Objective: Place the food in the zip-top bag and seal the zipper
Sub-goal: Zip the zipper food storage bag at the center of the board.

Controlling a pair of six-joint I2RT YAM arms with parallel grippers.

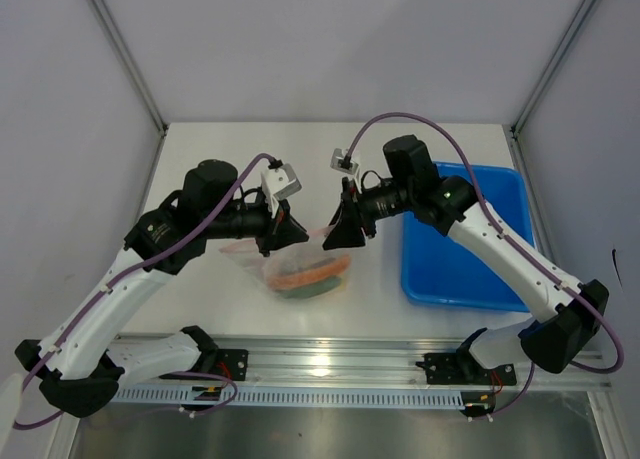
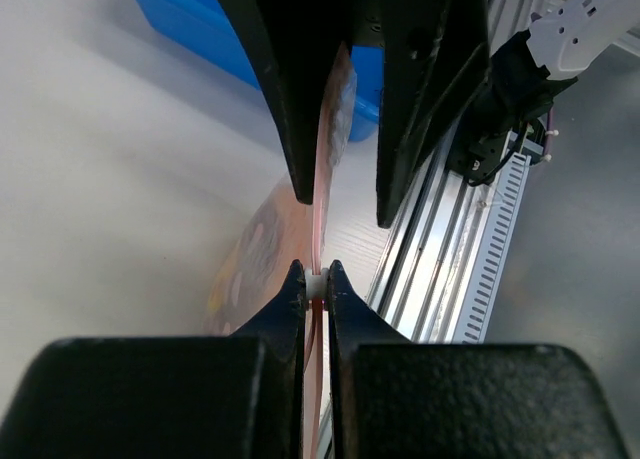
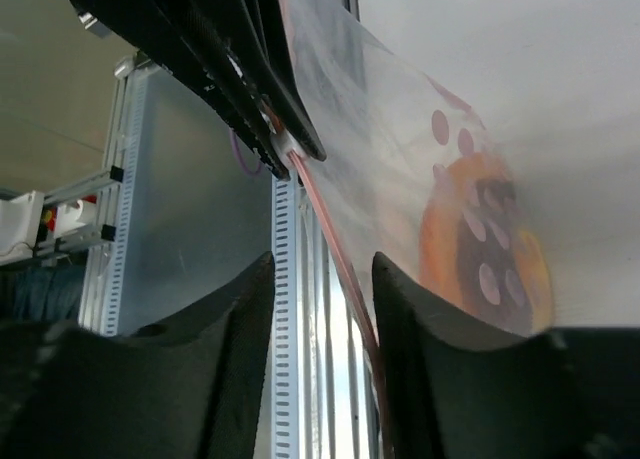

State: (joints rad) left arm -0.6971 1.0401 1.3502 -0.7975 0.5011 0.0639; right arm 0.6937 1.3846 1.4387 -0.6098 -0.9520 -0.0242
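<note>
The clear zip-top bag [image 1: 312,264] with pink dots hangs off the table between my two grippers, with the food [image 1: 303,278] at its bottom: an orange-red piece over the dark-green cucumber [image 1: 312,291]. My left gripper [image 1: 295,229] is shut on the zipper's white slider [image 2: 316,284] at the pink strip. My right gripper [image 1: 336,237] is open, and the pink zipper strip [image 3: 335,247] runs between its fingers, close to the right finger [image 3: 400,299]. In the right wrist view the bag [image 3: 400,149] shows an orange piece [image 3: 440,244] through the plastic.
A blue tray [image 1: 470,269] lies on the table right of the bag, under my right arm; it also shows in the left wrist view [image 2: 200,19]. The aluminium rail [image 1: 330,364] with the arm bases runs along the near edge.
</note>
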